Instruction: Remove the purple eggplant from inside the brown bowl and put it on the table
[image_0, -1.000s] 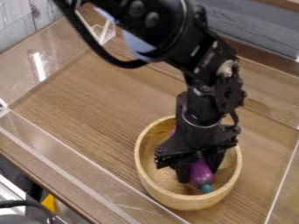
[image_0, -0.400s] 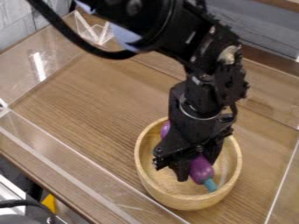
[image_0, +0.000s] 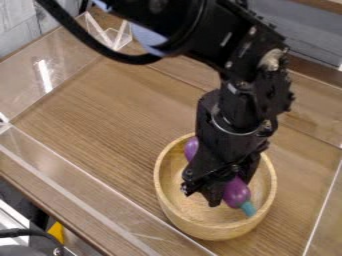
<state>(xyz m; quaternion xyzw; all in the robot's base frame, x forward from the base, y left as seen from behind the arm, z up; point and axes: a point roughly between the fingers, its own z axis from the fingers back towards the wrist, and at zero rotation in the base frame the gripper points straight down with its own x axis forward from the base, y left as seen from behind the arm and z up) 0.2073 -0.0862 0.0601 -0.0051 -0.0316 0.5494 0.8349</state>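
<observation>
One hand (image_0: 225, 189) clamped tight on the purple eggplant (image_0: 237, 191), inside the brown bowl (image_0: 181, 215).

Purple eggplant (image_0: 235, 191), teal tip low, inside tan brown bowl (image_0: 177, 214), on table (image_0: 107, 120)

The gripper (image_0: 222, 193) covers the middle of the purple eggplant (image_0: 237, 191), so only a purple bulge on either side and the teal tip show, and whether it touches the floor of the brown bowl (image_0: 181, 212) cannot be told. The arm (image_0: 201, 40) is cut off by the top edge, and it hides the bowl's far rim and part of the table (image_0: 107, 115).
</observation>
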